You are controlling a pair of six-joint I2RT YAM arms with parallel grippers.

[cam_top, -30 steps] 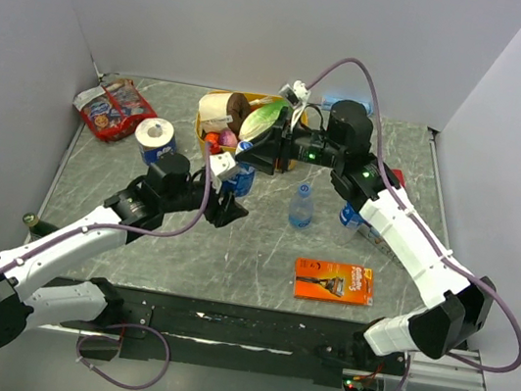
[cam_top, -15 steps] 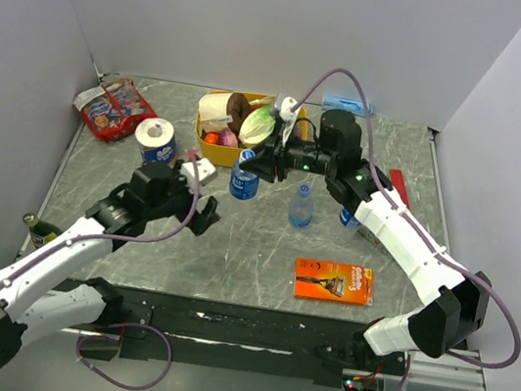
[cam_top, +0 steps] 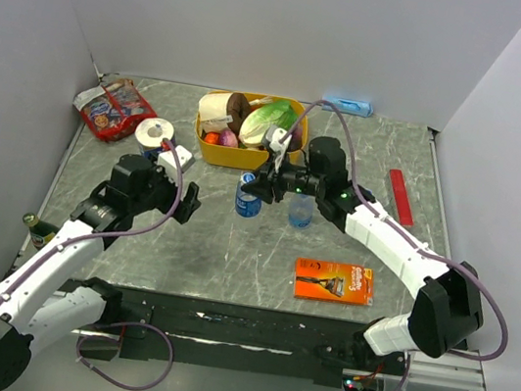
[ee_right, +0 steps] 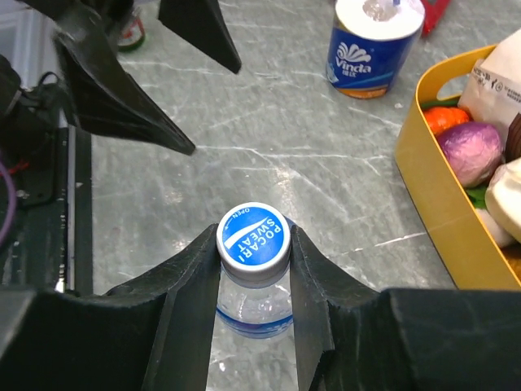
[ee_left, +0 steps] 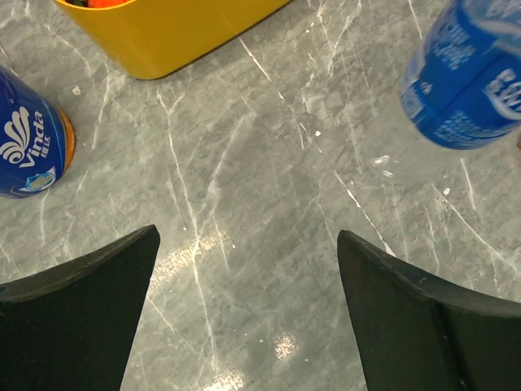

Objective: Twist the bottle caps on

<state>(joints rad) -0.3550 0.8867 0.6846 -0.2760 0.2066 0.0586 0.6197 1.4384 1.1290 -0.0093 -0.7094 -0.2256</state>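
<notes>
The right gripper [ee_right: 253, 244] is clamped on the blue cap [ee_right: 253, 235] of a bottle [ee_right: 252, 308].
The bottle hangs just above the table [cam_top: 232, 251] near the yellow tub [cam_top: 222, 157]; the left gripper [ee_left: 247, 236] hovers nearby, its jaws wide apart.

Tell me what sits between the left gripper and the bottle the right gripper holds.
Only bare table, seen in the top and left wrist views, separates the left gripper from the bottle in the right gripper.

From high at the near side, we look down on the whole counter [cam_top: 232, 251]. Our wrist views sit close above it; both show the yellow tub [ee_left: 163, 41].
</notes>
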